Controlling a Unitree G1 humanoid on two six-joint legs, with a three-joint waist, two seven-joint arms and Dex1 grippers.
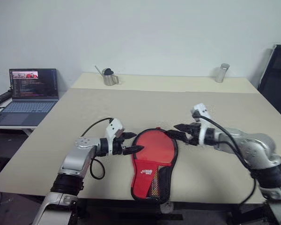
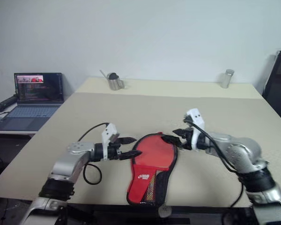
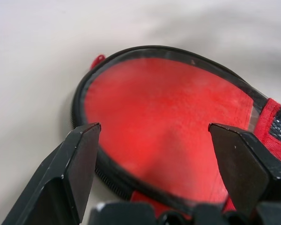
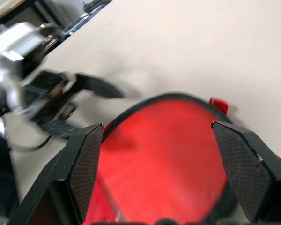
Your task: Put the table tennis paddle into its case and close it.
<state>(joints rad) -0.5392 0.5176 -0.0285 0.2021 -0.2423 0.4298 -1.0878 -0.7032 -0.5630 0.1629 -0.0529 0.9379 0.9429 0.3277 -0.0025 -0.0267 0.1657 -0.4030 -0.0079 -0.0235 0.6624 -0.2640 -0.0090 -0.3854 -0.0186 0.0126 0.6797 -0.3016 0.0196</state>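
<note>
While your two arms reach in from either side, the case (image 1: 153,165) lies flat on the beige table (image 1: 131,108) between them, red side up, its round end toward the far edge and its narrow end with the white logo and black mesh pocket near the front edge. Your left gripper (image 1: 132,142) sits just beside the round end's left rim with its two black fingers spread apart and nothing between them; your right gripper (image 1: 178,131) hangs at the upper right rim, also spread wide and holding nothing. From the left wrist view you look across the red round face with the black zip edge curving around it, and a small red tab (image 3: 97,61) pokes out at the rim. You cannot tell from any view whether the red round surface is the table tennis paddle lying in the opened pouch or the pouch's own fabric; no wooden handle can be made out. Whether either gripper touches the rim is unclear.
</note>
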